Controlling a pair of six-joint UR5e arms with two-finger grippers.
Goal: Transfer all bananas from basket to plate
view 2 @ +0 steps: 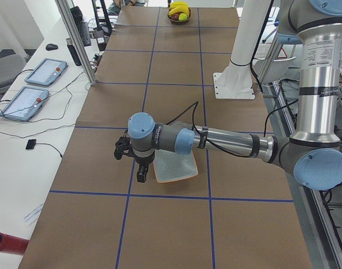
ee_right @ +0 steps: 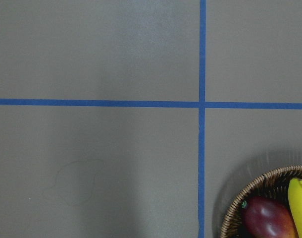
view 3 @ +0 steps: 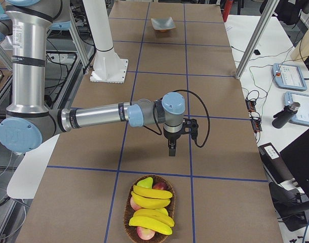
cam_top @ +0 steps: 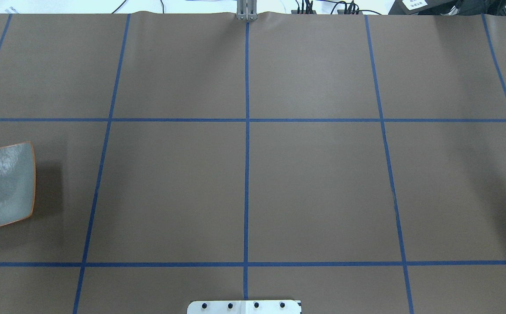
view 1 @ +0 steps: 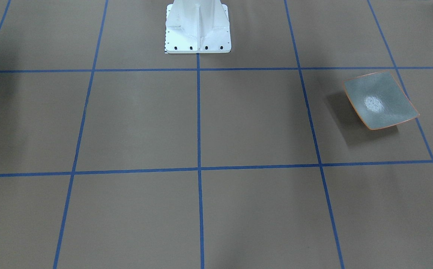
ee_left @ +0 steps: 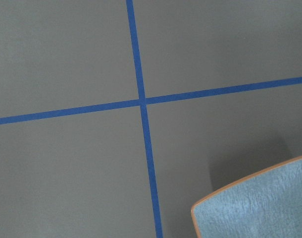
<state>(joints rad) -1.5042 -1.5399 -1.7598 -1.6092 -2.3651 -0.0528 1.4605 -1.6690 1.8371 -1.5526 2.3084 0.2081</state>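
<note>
Right gripper point(view 3: 171, 150) near bananas point(view 3: 153, 193) lying crosswise.

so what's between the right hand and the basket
Just bare table and one blue tape line between right hand and basket, per exterior right view.

Soft, even overhead light, fairly bright, with no harsh glare. The plate point(view 1: 386, 112) throws a blurred dark shadow onto the table point(view 1: 254, 119) toward the front view's left, and a pale sheen sits at its centre. A broad dim shadow smudges that view's left edge. Both wrist views look greyer and slightly soft. The side views are crisp.
</note>
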